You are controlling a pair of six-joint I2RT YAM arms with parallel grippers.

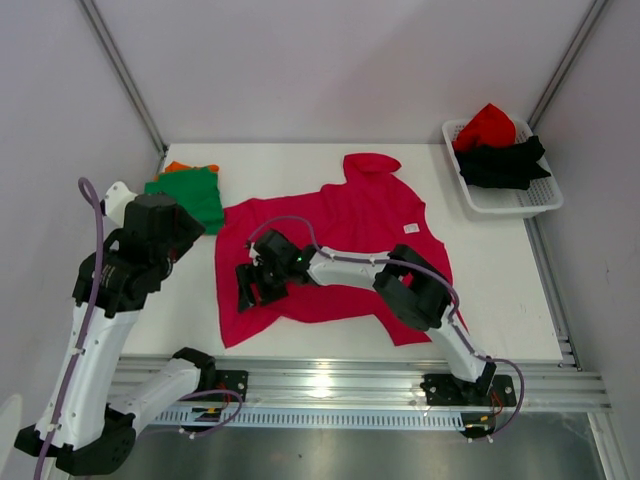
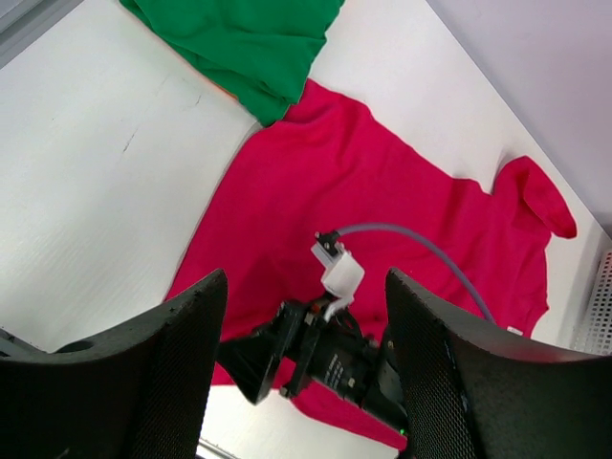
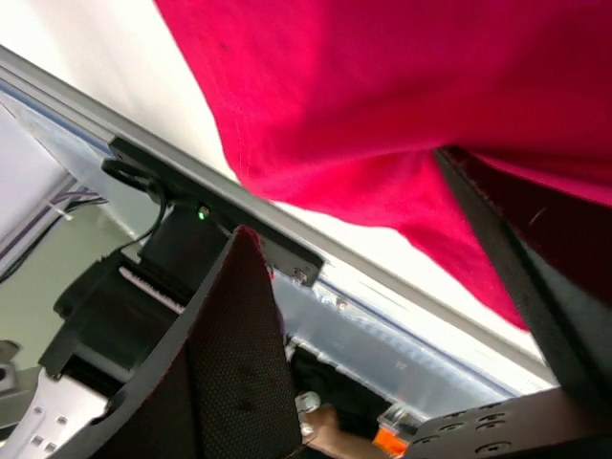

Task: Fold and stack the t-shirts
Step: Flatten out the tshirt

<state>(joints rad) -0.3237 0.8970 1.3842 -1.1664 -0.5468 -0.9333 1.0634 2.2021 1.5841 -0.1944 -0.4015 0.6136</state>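
Top external view: the magenta-pink t-shirt (image 1: pixel 350 230) lies spread flat in the middle of the worktop (image 1: pixel 480 300), with the right end effector (image 1: pixel 256 292) over its near left part. A green t-shirt (image 1: pixel 190 195) sits folded at the far left on an orange t-shirt (image 1: pixel 178 167) (only an edge of it shows). A basket (image 1: pixel 520 205) at the far right holds a red t-shirt (image 1: pixel 487 125) and a black t-shirt (image 1: pixel 505 162).

Left wrist view: the left end effector (image 2: pixel 304 287) hangs above the worktop, fingers part open and empty.

Right wrist view: the right end effector's fingers stand wide apart, low at the magenta-pink t-shirt's near hem, with nothing clamped.
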